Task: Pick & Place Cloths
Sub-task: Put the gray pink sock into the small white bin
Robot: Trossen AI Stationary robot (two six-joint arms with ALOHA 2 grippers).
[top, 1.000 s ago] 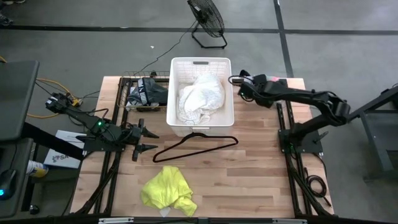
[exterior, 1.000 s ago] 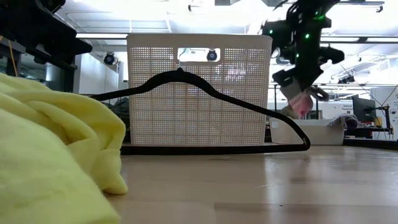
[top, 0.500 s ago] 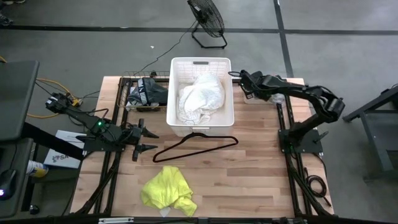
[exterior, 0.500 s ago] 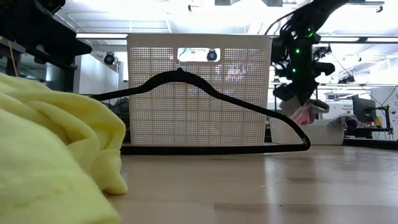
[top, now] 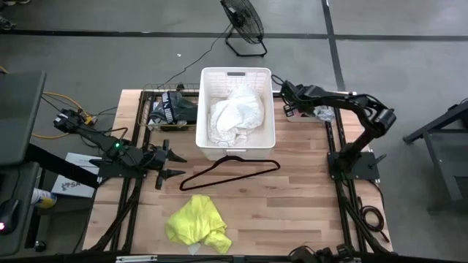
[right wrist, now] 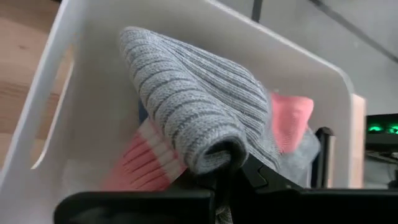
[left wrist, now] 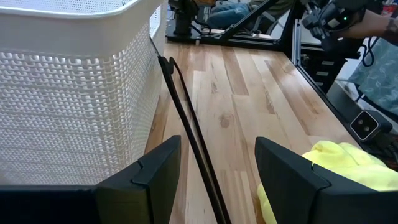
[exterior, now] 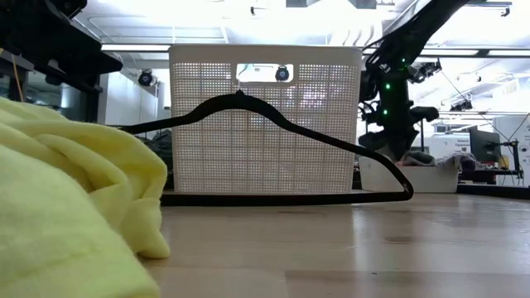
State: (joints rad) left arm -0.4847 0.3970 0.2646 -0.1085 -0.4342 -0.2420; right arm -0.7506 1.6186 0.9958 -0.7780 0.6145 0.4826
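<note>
A white basket (top: 205, 109) holds a large white cloth (top: 235, 117). A yellow cloth (top: 197, 223) lies bunched near the table's near edge. Dark cloths (top: 172, 108) lie left of the basket. My right gripper (top: 287, 98) hovers by the basket's right far corner, over a small white tray (top: 303, 115), shut on a grey ribbed cloth with pink parts (right wrist: 186, 99). My left gripper (top: 175, 165) waits open at the left, its fingers (left wrist: 149, 174) raised just left of the black hanger (left wrist: 186, 118) without touching it. My right gripper (right wrist: 233, 177) holds the grey and pink cloth by a rolled fold (right wrist: 214, 152) that sits right at its fingertips. The cloth bulges out beyond the fingers over the tray (right wrist: 93, 62). Whether any of it rests in the tray, I cannot tell.
The hanger (top: 230, 169) rests its bar on the table and leans its hook end against the basket's near wall (exterior: 265, 124). Bare wood lies between hanger and yellow cloth (exterior: 66, 190). A fan (top: 245, 22) stands on the floor beyond the far edge.
My right arm has lowered its gripper, which stayed by the basket's right far corner. In the low view the gripper has moved lower, and the pink cloth that hung below it no longer shows there.
</note>
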